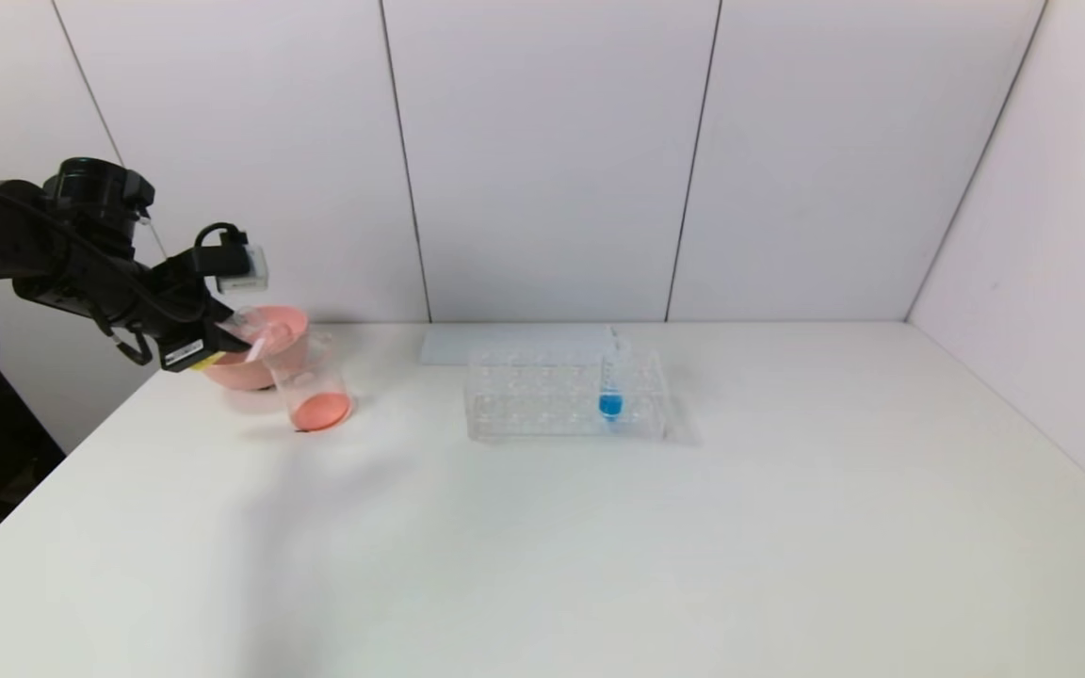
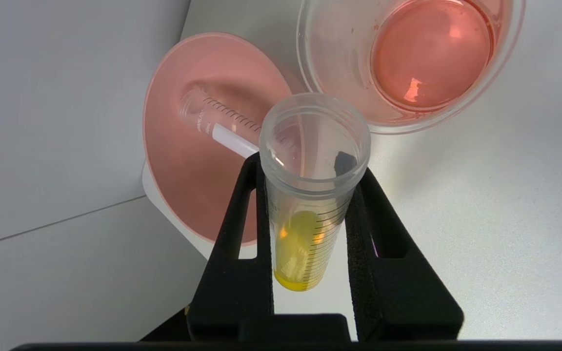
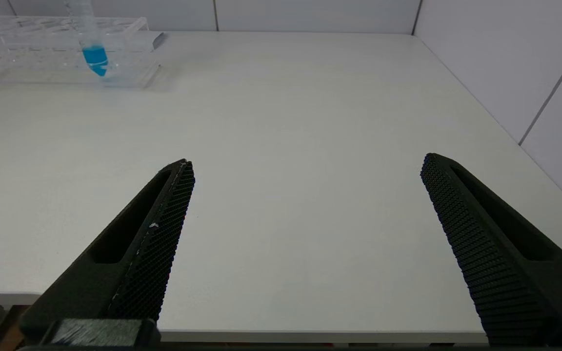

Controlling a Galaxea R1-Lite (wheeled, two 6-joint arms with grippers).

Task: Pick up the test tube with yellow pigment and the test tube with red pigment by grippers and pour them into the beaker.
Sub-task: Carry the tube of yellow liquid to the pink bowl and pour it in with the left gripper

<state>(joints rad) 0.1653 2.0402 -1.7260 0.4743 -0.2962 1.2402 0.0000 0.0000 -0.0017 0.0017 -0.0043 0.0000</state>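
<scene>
At the left of the head view, your left gripper (image 1: 239, 341) clamps the yellow tube (image 2: 305, 209) beside the beaker (image 1: 315, 386), which holds red-orange liquid. An empty tube (image 2: 222, 124) lies in the pink bowl (image 2: 183, 195). Your right gripper (image 3: 305, 234) gapes wide, empty, over the tabletop (image 3: 286, 122).

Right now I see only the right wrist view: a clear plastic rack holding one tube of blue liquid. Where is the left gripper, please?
Observer: The left gripper is at the table's far left, shut on the clear test tube with yellow liquid.
Operator: Is that tube emptied?
Observer: No, yellow liquid sits at its rounded bottom.
Operator: And the beaker?
Observer: The clear glass beaker, beside a pink bowl, holds red-orange liquid.
</scene>
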